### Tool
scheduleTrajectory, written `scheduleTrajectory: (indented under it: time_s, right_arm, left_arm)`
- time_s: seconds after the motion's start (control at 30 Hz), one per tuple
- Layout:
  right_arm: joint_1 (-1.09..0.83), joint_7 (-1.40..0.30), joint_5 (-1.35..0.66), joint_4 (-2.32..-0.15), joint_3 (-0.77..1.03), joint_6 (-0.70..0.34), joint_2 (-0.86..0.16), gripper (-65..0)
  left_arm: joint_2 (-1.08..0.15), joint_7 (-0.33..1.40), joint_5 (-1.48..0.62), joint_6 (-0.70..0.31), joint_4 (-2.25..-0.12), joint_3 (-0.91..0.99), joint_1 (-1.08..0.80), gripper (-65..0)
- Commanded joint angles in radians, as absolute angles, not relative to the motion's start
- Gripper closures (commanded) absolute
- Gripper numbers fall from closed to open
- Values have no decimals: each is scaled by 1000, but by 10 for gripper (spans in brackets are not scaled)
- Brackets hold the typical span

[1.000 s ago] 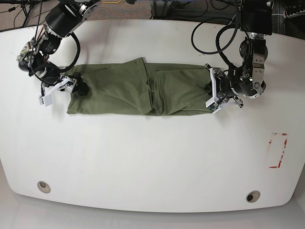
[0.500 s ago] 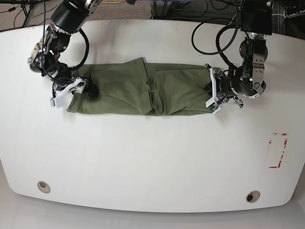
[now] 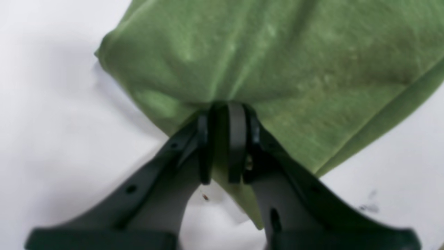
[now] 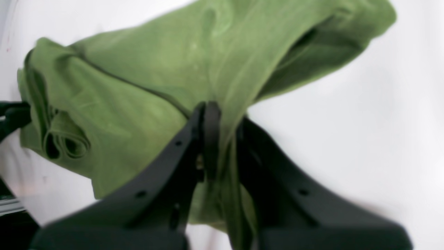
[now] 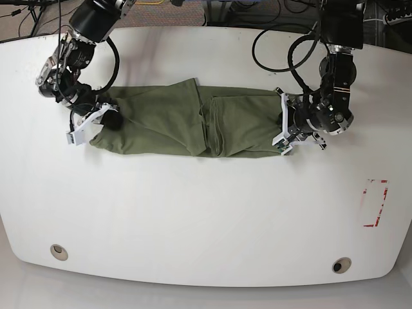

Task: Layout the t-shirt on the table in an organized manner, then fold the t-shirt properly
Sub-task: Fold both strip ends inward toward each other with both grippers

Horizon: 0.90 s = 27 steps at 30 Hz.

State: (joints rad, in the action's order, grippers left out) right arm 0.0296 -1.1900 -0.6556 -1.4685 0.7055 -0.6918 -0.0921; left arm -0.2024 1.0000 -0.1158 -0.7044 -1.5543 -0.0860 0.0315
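Note:
The olive-green t-shirt [image 5: 187,122] lies as a long folded band across the back half of the white table [image 5: 193,212]. At the band's right end in the base view, my left gripper [image 5: 284,126] is shut on the t-shirt's edge. The left wrist view shows its black fingers pinching a pleat of the cloth [image 3: 277,69] at the left gripper [image 3: 223,109]. My right gripper [image 5: 109,120] is shut on the band's left end. In the right wrist view, the right gripper [image 4: 220,111] clamps a ridge of the t-shirt [image 4: 156,69], with rolled layers to its left.
A red-and-white tape rectangle [image 5: 375,203] marks the table's right side. Two round grommet holes [image 5: 58,251] [image 5: 341,264] sit near the front edge. Black cables [image 5: 283,45] loop above the table's back right.
My right gripper slid in over the t-shirt's left end and closed on it. The left gripper kept its grip and shifted slightly left.

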Motion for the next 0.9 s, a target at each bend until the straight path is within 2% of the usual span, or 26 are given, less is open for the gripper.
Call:
scheduleTrajectory:
  time_s: [0.0, 0.27, 0.47, 0.63, 0.87]
  right_arm:
    - [19, -1214, -680, -1575, 708, -698, -101, -11]
    - [12, -1311, -680, -1811, 707, -698, -41, -11]
    - [-19, -1300, -680, -1937, 578, -698, -19, -13]
    - [-27, -1296, -680, -1966, 504, -698, 73, -13]
    - [-25, -1294, -673, -1966, 392, -698, 147, -13]
  left_arm:
    - [-193, 1053, -33, -698, -1544, -125, 44, -47]
    - [-128, 1053, 113, -698, -1544, -220, 76, -47]
    - [-51, 1049, 219, -698, -1544, -220, 77, -47]
    - [-24, 1049, 220, -698, -1547, -217, 102, -47]
    - [16, 1049, 217, -698, -1552, -206, 104, -47]
